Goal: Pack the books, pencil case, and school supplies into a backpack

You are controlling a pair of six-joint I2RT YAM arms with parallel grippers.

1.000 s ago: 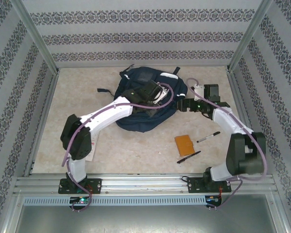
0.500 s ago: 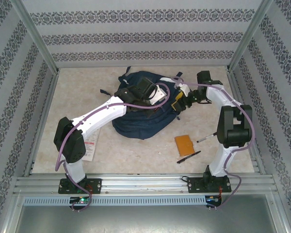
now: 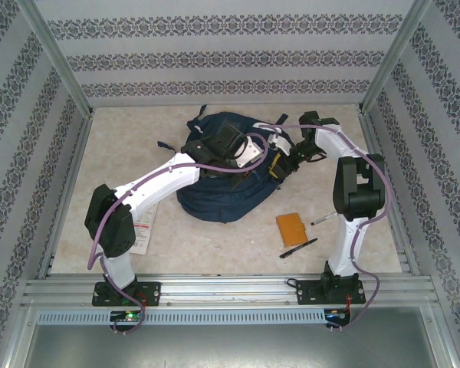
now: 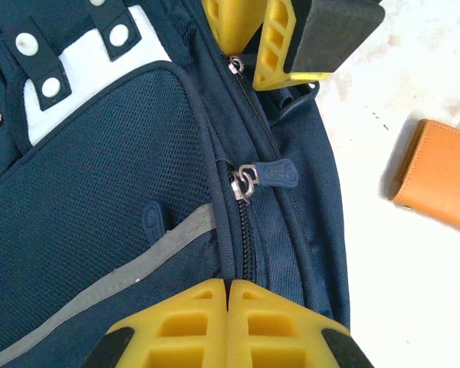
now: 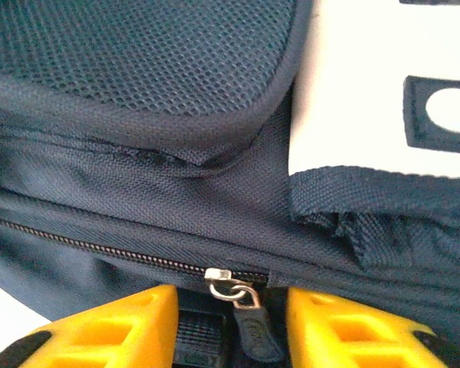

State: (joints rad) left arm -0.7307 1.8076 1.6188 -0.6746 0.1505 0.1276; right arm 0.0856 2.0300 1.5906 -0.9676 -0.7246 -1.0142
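Note:
The navy backpack (image 3: 215,195) lies at the table's middle back, white patch up. My left gripper (image 3: 254,159) rests on its top. In the left wrist view that gripper (image 4: 228,282) is shut, with the backpack's (image 4: 100,192) piped seam beside a zipper running into the closed tips. My right gripper (image 3: 276,169) is at the bag's right side. Its yellow fingers (image 5: 138,322) stand apart either side of a dark zipper pull (image 5: 253,330) and do not press it. A black pen (image 3: 299,248) lies near the front. A white packet (image 3: 142,234) lies partly under the left arm. The books are out of view.
An orange flat case (image 3: 291,228) lies right of the bag, also at the left wrist view's right edge (image 4: 437,184). A second pen (image 3: 327,219) lies by the right arm. A second zipper pull (image 4: 272,174) sits mid-bag. Patterned walls enclose the table.
My right arm has swung left to the backpack, and its jaws have narrowed around the zipper pull. The left arm and bag shifted slightly left early on, then stayed still.

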